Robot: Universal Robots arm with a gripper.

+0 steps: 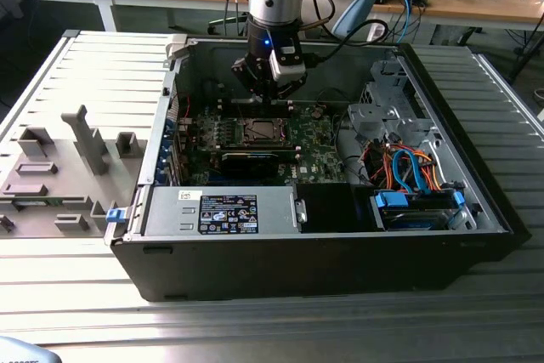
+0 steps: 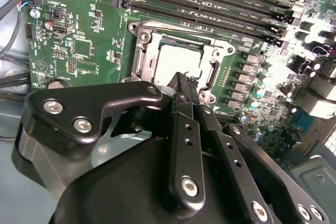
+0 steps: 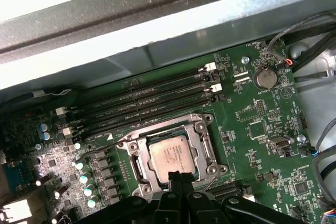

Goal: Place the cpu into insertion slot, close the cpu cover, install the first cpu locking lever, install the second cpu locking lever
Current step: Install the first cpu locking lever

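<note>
The cpu (image 3: 169,153) lies flat in the insertion slot (image 1: 263,131) on the green motherboard; its pale metal top also shows in the second wrist view (image 2: 176,60). The silver cpu cover (image 3: 203,141) lies down around the chip, framing it (image 2: 143,56). My gripper (image 3: 179,177) hangs just above the socket's edge, its black fingers pressed together with nothing between them. Its tips (image 2: 181,81) overlap one side of the chip in the second wrist view. In the exterior view the gripper (image 1: 270,96) reaches down into the open computer case over the socket.
Black memory slots (image 3: 147,103) run along one side of the socket. A row of capacitors (image 3: 84,177) stands on another side. The case wall (image 1: 280,248), a drive bay with blue and orange cables (image 1: 408,172) and a long black card (image 1: 251,159) surround the board.
</note>
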